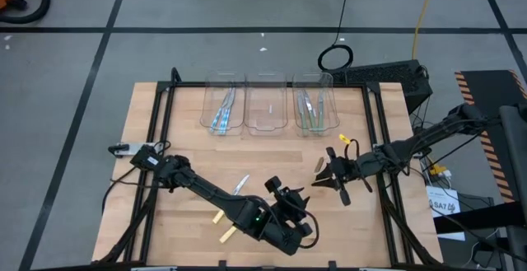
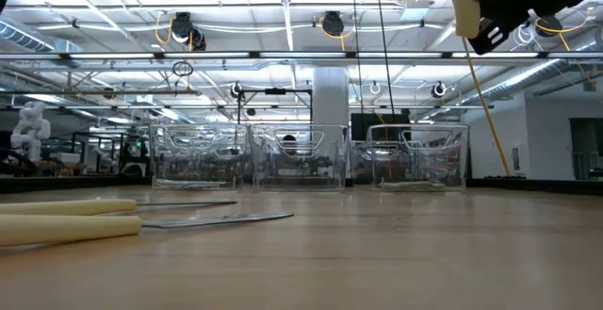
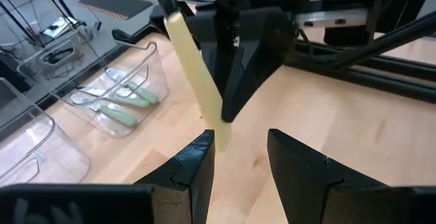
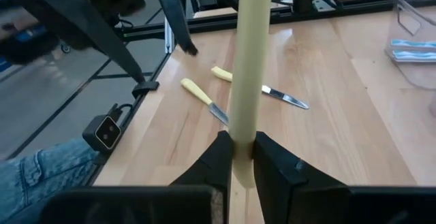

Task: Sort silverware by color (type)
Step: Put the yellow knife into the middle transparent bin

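Wooden tabletop, right gripper clamps a pale yellow-handled utensil mid-table. Left gripper hovers just beside it, fingers apart and empty.

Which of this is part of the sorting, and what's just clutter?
Job: yellow utensil in right hand; two yellow knives on table; blue utensils, green utensils in bins.
Clutter: cable loop; small black box.

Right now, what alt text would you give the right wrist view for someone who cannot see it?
The right hand grips a pale yellow utensil handle that stands up over a wooden table. Two yellow-handled knives lie farther off on the wood, and a clear bin holding blue-handled utensils sits at one edge.
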Robot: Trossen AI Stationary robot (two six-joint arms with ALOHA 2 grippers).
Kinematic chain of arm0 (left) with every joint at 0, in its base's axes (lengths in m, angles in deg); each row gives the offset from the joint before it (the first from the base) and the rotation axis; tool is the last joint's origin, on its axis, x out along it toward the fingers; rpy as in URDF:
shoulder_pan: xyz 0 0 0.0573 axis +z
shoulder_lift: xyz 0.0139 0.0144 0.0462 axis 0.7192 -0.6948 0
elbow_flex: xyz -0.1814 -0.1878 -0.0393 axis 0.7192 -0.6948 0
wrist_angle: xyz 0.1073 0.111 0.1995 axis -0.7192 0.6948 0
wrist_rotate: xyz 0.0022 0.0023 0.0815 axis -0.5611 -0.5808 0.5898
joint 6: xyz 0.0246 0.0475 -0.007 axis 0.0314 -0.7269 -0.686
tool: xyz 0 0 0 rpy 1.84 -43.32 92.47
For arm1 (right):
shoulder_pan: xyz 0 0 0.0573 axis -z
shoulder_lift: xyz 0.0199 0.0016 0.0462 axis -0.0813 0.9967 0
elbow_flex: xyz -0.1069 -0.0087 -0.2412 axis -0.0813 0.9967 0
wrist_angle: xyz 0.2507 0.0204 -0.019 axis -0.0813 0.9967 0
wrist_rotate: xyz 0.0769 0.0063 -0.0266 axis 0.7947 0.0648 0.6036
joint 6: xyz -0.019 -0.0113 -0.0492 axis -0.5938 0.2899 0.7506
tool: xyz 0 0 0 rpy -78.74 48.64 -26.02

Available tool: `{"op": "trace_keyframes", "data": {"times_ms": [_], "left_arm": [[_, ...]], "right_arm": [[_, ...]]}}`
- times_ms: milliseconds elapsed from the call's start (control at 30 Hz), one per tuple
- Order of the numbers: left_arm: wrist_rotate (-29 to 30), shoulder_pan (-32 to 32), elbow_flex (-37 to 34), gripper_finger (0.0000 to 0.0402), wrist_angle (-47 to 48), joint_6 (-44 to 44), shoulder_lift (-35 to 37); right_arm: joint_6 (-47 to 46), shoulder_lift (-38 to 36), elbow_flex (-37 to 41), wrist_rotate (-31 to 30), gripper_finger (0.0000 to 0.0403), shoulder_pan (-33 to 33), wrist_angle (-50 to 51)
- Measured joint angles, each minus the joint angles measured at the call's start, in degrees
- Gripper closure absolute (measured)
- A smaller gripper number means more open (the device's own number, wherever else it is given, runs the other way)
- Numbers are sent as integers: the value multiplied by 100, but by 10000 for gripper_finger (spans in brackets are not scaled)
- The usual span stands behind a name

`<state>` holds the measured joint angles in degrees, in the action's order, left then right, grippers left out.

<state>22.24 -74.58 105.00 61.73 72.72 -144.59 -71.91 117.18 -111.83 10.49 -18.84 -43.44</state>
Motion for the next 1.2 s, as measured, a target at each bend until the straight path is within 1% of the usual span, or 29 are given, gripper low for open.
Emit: {"op": "trace_keyframes", "data": {"times_ms": [333,733,833,1033,1200], "left_arm": [[-223,45,4,256,16,305,-130],[-216,49,4,256,15,581,-175],[-88,54,4,256,18,559,-175],[80,175,4,256,408,758,-175],[8,203,4,256,237,547,-171]], "right_arm": [[-57,-33,0,-2,368,15,-2],[0,-31,0,15,368,160,90],[-4,-31,0,22,368,157,85],[-156,-31,0,31,368,151,264],[-273,-29,0,39,367,75,477]]}}
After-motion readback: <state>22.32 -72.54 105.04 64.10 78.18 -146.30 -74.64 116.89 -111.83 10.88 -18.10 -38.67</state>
